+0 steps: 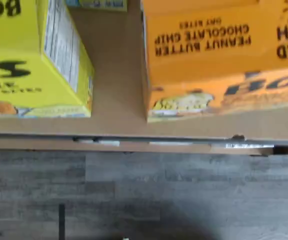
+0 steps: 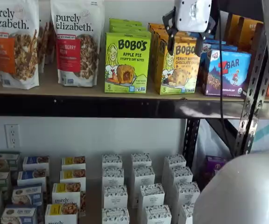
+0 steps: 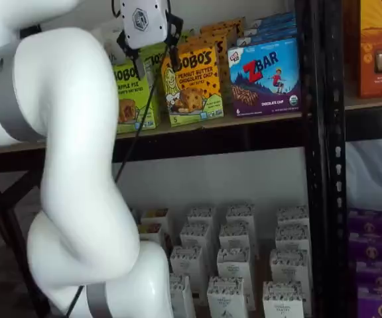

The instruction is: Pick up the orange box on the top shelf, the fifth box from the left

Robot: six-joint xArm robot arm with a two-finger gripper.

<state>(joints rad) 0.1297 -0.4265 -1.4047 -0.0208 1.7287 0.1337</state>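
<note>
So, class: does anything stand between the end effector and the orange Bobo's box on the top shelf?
Nothing visible does. The open end effector hangs just in front of the orange box, with the green Apple Pie box and blue ZBar box off to either side.

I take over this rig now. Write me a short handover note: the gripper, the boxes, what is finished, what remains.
Gripper: open, holding nothing, in front of the top of the orange box.
Orange box: upright on the top shelf, between the green box and the blue box, not yet lifted.
Done: arm brought in front of the orange box.
Left: move the fingers around the box, close, lift it off the shelf.
</note>
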